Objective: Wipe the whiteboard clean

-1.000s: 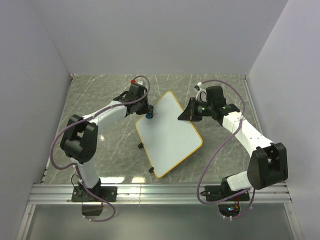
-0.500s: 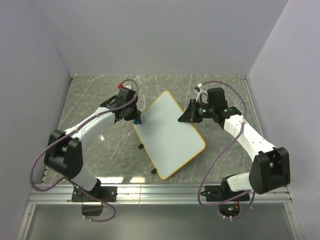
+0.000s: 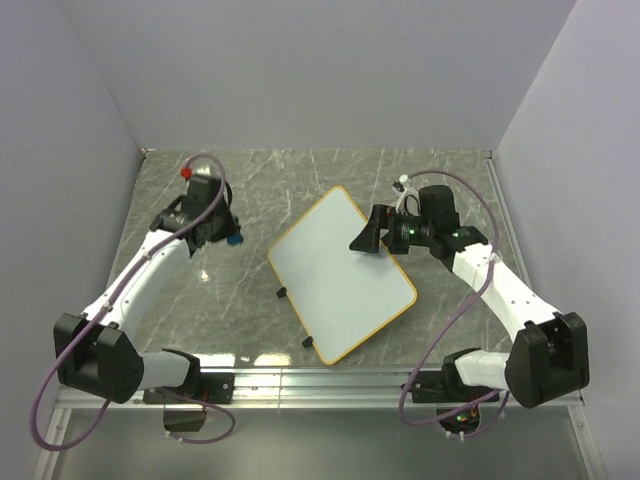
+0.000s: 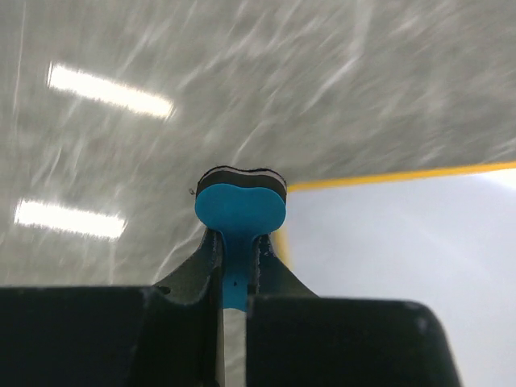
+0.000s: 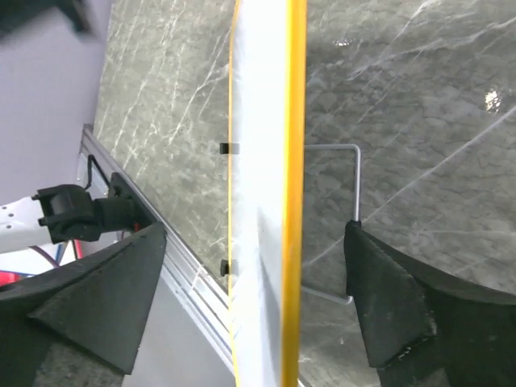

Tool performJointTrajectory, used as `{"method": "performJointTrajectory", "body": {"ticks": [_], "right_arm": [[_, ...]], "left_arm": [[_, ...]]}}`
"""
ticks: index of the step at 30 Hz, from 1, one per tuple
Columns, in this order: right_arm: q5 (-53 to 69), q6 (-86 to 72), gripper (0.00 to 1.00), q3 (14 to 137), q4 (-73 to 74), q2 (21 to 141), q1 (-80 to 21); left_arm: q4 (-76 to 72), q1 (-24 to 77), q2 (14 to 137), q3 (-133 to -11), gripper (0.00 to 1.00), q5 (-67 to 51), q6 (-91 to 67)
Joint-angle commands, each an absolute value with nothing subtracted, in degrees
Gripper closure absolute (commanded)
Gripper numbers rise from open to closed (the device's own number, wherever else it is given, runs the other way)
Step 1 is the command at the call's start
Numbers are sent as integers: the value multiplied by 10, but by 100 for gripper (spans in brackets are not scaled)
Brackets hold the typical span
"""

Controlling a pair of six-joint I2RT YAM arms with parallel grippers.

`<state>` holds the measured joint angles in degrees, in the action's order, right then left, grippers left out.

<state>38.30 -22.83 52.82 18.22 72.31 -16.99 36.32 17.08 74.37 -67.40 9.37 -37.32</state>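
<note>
Left wrist view: the left claw (image 4: 236, 246) is pinched narrow on a blue eraser (image 4: 240, 201), soft foam with a dark felt layer. It has swung off the whiteboard (image 3: 340, 275), which lies to its right on the marbled grey bench (image 3: 190, 310). The glossy white face, yellow-framed and round-cornered, shows no marks, so wiping looks done. The right claw (image 3: 363, 243) gapes wide at the board's far edge.

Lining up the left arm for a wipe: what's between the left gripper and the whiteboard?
Only bare tabletop, as the top view shows. The left gripper, holding the eraser, sits just off the left edge of the whiteboard.
</note>
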Motion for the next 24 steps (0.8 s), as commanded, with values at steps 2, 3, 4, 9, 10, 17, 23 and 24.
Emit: {"method": "performJointTrajectory", "body": {"ticks": [2, 3, 4, 9, 10, 17, 23, 24], "right_arm": [[367, -229, 0, 555, 195, 680, -175], [364, -229, 0, 572, 202, 677, -176], [360, -229, 0, 580, 209, 665, -175], [303, -221, 0, 634, 266, 614, -176], [293, -218, 0, 652, 278, 600, -175], [229, -235, 0, 697, 349, 545, -176], [243, -248, 0, 693, 366, 490, -176], [240, -245, 0, 693, 372, 480, -175]], "left_arm": [[389, 165, 723, -566, 100, 92, -394], [386, 165, 719, -535, 100, 92, -400], [382, 164, 710, -520, 100, 91, -403], [360, 164, 697, -465, 99, 80, -416], [361, 164, 700, -467, 91, 79, -419], [354, 164, 775, -461, 50, 79, -440], [342, 164, 812, -465, 26, 75, -455], [345, 164, 813, -469, 9, 77, -457]]}}
